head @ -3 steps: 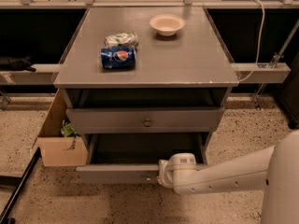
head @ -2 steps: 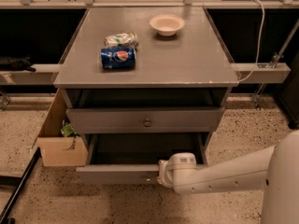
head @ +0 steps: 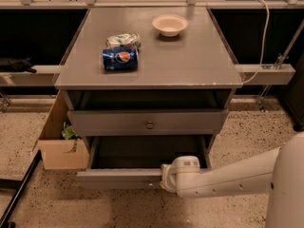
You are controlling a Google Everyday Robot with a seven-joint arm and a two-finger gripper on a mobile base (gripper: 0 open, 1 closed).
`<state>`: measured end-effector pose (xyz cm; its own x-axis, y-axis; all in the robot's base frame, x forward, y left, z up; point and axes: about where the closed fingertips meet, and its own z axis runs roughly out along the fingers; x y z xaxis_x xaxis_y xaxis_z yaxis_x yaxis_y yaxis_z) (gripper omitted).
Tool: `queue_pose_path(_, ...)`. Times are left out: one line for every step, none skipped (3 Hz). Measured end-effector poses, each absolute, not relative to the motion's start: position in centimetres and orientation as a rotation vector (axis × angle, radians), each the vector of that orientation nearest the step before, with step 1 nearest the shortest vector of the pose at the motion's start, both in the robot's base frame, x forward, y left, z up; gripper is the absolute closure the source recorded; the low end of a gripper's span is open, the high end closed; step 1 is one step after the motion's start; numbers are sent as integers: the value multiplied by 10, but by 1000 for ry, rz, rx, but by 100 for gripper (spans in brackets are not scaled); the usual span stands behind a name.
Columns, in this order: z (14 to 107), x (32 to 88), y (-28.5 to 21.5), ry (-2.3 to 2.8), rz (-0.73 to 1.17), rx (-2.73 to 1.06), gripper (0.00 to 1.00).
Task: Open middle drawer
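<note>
Speckled terrazzo floor (head: 247,141) is running under everything, w/ dark bays and a metal rail (head: 266,72) sitting behind. Only one cam view, looking down on a grey cabinet (head: 190,65) at frame ctr.

Cabinet top:
- white bowl (head: 170,24) is sitting upright at 1 o'clock of the top's ctr
- blue Pepsi can (head: 119,59) is lying on its side at 9 o'clock of ctr
- crumpled packet (head: 123,40), green/white, is lying just beside the can at its 12. Touching or a hair apart, can't tell.

Cabinet front:
- upper drawer (head: 109,122) w/ a small round knob (head: 149,125) is sitting slightly out, dark gap showing above it
- middle drawer (head: 118,178) is sitting at 6 o'clock of the upper one, pulled well out, dark interior showing behind its grey front

Robot:
- gripper (head: 165,177) is sitting right at the middle drawer's front, approx mid-width, at 6 o'clock of the frame
- white wrist housing (head: 184,170) is partly covering it, so clenched vs released: can't tell
- arm (head: 237,175) is coming in from 4 o'clock, running roughly level along the floor side of the drawer

Around:
- cardboard box (head: 59,151) is standing on the floor at 9 o'clock of the cabinet, against its side, w/ a green item (head: 70,132) poking up inside
- black bar (head: 19,194) is lying at 8 o'clock, near the frame corner
- white cable (head: 262,37) is hanging at 2 o'clock, dropping toward the rail
</note>
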<state>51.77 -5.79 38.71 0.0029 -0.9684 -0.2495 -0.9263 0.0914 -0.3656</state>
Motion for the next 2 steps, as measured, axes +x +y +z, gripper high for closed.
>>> queue_pose_path(383, 507, -62, 1952, -129, -1854, 100)
queue_pose_path(381, 497, -61, 1968, -119, -1857, 100)
